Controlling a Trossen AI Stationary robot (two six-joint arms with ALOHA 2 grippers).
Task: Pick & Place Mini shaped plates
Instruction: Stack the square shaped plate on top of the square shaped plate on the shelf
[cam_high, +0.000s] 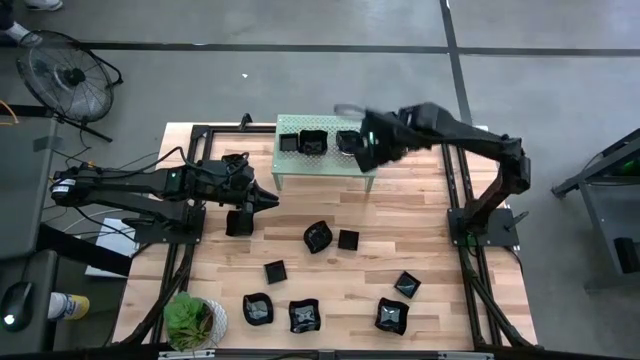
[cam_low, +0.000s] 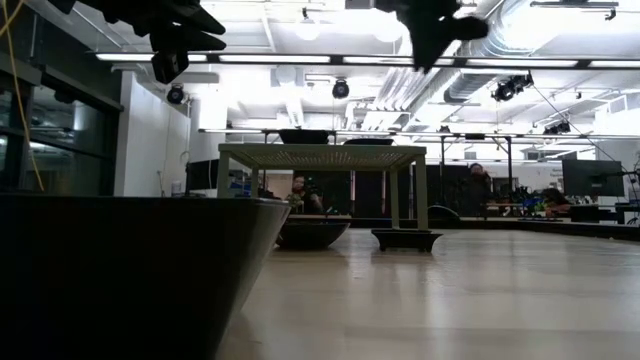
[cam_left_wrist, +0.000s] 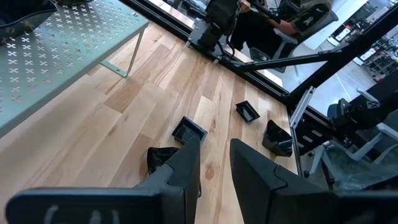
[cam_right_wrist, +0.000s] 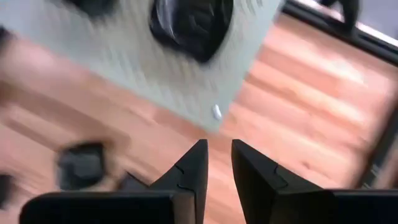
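Three glossy black mini plates (cam_high: 313, 142) sit on the pale green perforated shelf (cam_high: 325, 163) at the far side of the table. Several more rest on the wood, among them a wavy one (cam_high: 318, 237) and a square one (cam_high: 348, 239). My right gripper (cam_high: 366, 152) hovers over the shelf's right end, narrowly open and empty. In its wrist view the right gripper (cam_right_wrist: 217, 158) is above the shelf corner, and a plate (cam_right_wrist: 193, 22) lies beyond it. My left gripper (cam_high: 272, 200) hangs left of centre above the table, narrowly open and empty. Its wrist view shows the left gripper (cam_left_wrist: 214, 155) over scattered plates (cam_left_wrist: 188, 130).
A potted plant (cam_high: 190, 320) stands at the near left corner. Plates line the near edge (cam_high: 304, 316), (cam_high: 391, 315). In the low view one dark plate (cam_low: 120, 270) fills the near left, with the shelf (cam_low: 320, 155) behind it. Bare wood lies between the shelf and the middle plates.
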